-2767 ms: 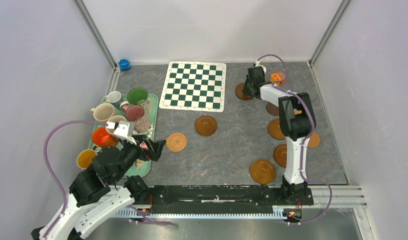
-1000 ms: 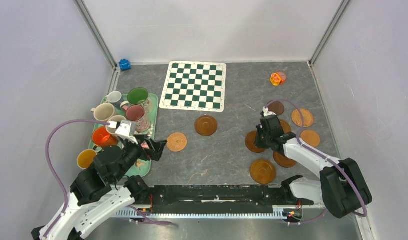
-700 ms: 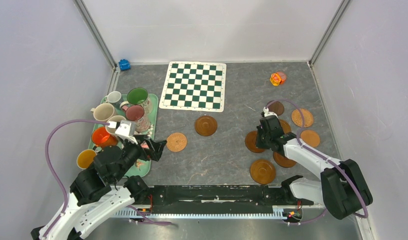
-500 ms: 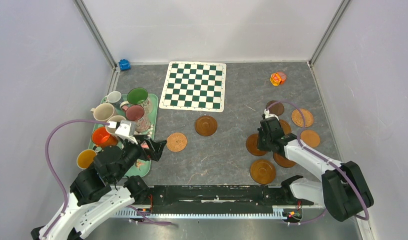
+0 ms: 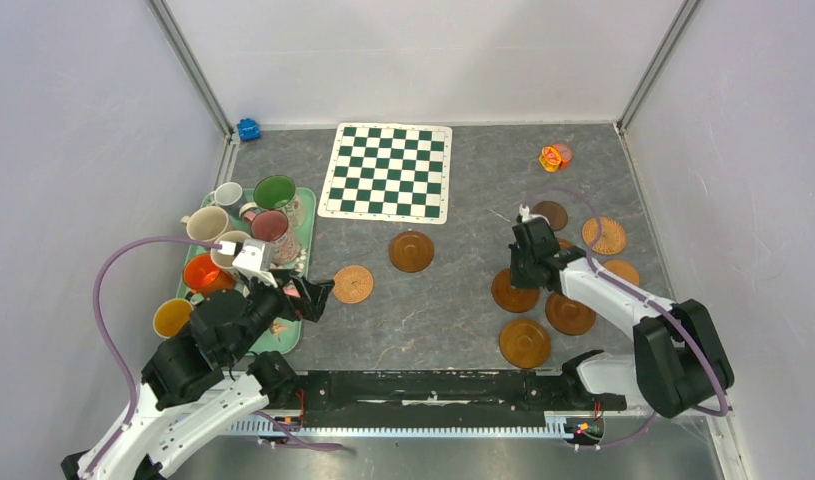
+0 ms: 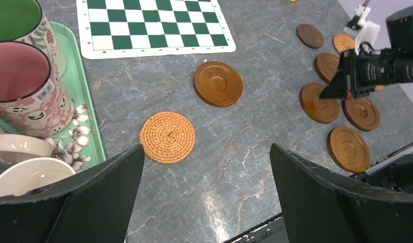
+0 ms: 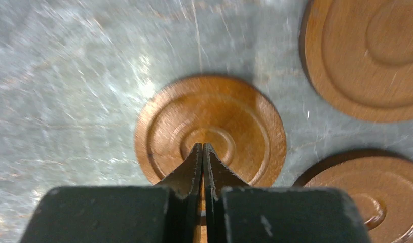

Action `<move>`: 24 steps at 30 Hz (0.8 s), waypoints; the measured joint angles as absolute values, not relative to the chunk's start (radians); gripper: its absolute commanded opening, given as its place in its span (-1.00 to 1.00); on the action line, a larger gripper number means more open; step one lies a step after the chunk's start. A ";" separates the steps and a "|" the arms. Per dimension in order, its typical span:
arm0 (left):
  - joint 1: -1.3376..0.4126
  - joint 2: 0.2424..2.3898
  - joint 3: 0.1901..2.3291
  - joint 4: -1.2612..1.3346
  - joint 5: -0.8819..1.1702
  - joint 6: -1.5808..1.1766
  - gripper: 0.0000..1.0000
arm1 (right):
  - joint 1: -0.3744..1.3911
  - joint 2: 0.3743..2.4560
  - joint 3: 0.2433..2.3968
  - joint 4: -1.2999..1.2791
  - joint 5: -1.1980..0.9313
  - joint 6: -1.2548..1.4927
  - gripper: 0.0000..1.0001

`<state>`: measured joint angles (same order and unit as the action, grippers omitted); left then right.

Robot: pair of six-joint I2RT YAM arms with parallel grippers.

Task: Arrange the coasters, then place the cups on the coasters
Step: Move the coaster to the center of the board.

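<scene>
Since it has swung back from the far 1 o'clock corner, the overhead view lists the right end effector [image 5: 518, 278], tips pressed together and gripping nothing, bearing down on a rimmed wooden coaster [image 5: 510, 297] that has edged slightly towards 5 o'clock within the last second. By judgement, arranging by sliding is under way and no cup is served yet. Other coasters [image 5: 569, 314] cluster at the 4 o'clock of the worktop [image 5: 453, 320]; a woven coaster [image 5: 353, 284] and a lone wooden disc [image 5: 411, 250] lie mid-worktop. Cups [image 5: 270, 226], glazed, handled, mixed colours, crowd the mint tray [image 5: 283, 340] at 9 o'clock. Left wrist view: left end effector [image 6: 207, 197] spread fully, empty, hovering unmoved beside the tray; woven coaster at its 12 o'clock, coiled rough fibre, flat. Right wrist view: closed tips meet the disc's centre boss; turned wood, satin, concentric rings, raised rim; two like discs [image 7: 366, 50] at 1 and 4 o'clock, just beside it.
</scene>
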<state>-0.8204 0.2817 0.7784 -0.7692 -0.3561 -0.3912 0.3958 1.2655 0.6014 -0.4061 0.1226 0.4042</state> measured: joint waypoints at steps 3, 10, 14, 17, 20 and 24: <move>-0.820 0.282 0.778 -0.769 -0.356 -0.391 0.99 | 0.396 1.300 0.690 -0.424 0.128 0.398 -1.00; -0.820 0.282 0.778 -0.769 -0.356 -0.391 0.99 | 0.434 1.371 0.834 -0.348 0.049 0.414 -1.00; -0.820 0.282 0.778 -0.769 -0.356 -0.391 0.99 | 0.488 1.455 0.866 -0.265 -0.024 0.457 -1.00; -0.820 0.282 0.778 -0.769 -0.356 -0.391 0.99 | 0.544 1.532 0.899 -0.205 -0.054 0.493 -1.00; -0.820 0.282 0.778 -0.769 -0.356 -0.391 0.99 | 0.602 1.604 0.943 -0.142 -0.072 0.523 -1.00; -0.820 0.282 0.778 -0.769 -0.356 -0.391 0.99 | 0.667 1.702 1.031 -0.081 -0.063 0.539 -1.00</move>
<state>-0.8204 0.2821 0.7784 -0.7689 -0.3565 -0.3912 0.6666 1.7020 1.0306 -0.0814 -0.0628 0.5392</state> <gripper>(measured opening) 0.994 0.003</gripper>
